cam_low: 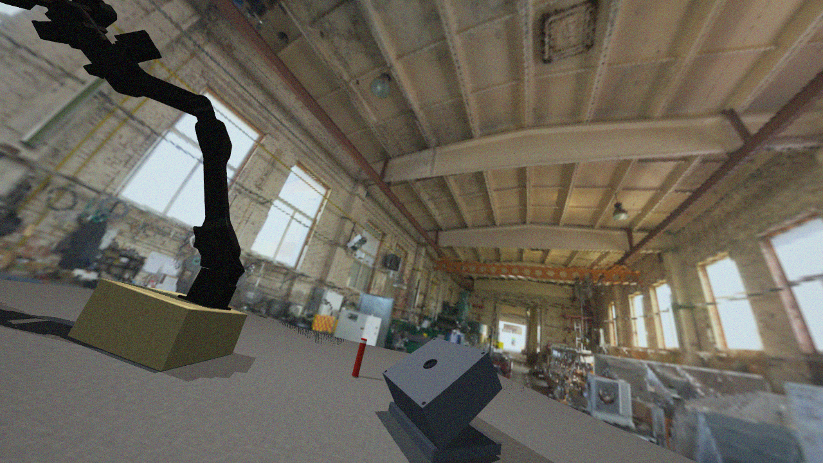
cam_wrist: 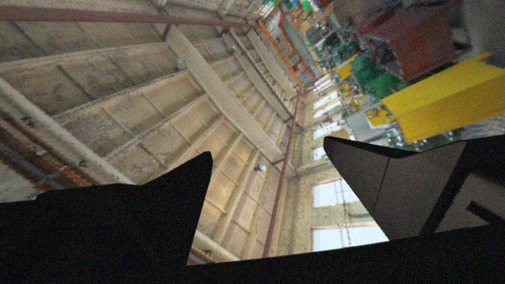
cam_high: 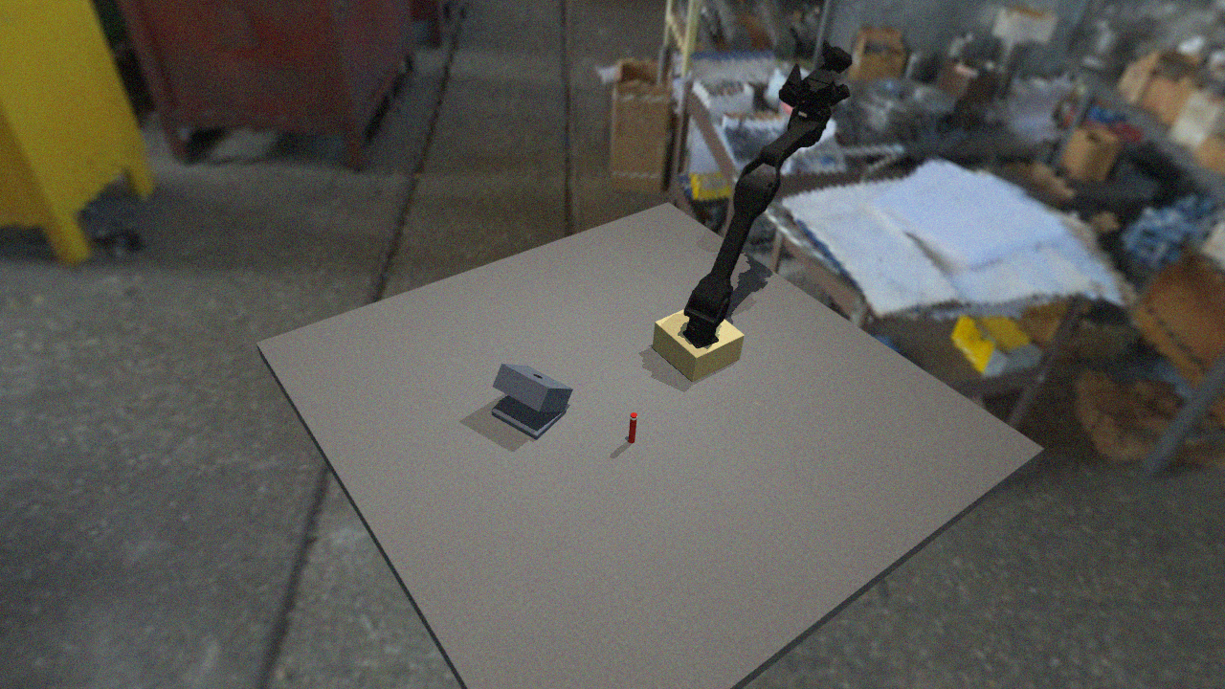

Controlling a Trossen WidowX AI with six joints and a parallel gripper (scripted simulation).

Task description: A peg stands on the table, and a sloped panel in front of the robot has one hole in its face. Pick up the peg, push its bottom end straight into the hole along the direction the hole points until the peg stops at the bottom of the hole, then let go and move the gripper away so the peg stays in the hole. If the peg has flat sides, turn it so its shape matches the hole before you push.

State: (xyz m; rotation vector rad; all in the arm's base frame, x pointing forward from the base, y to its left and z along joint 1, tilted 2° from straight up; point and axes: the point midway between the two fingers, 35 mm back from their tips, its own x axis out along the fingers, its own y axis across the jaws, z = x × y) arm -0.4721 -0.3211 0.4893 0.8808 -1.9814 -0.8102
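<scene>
The red peg (cam_high: 632, 428) (cam_low: 359, 358) stands upright on the table (cam_high: 685, 531), apart from the panel. It looks round, with a pale band near its top. The grey sloped panel (cam_high: 532, 389) (cam_low: 454, 363) sits on a dark base. One dark hole (cam_high: 538, 375) (cam_low: 429, 363) shows in its tilted upper face and looks round. My gripper (cam_wrist: 267, 149) is open, with nothing between its fingers. It is raised far above the table, well away from peg and panel, and is partly cut off in the exterior view. Neither peg nor panel shows in the wrist view.
The arm stands on a yellow block (cam_high: 695, 360) (cam_low: 155, 330), behind the peg in the top view. The panel is left of the peg there. The table's edges show on several sides. The wrist view shows mostly roof, windows and background clutter.
</scene>
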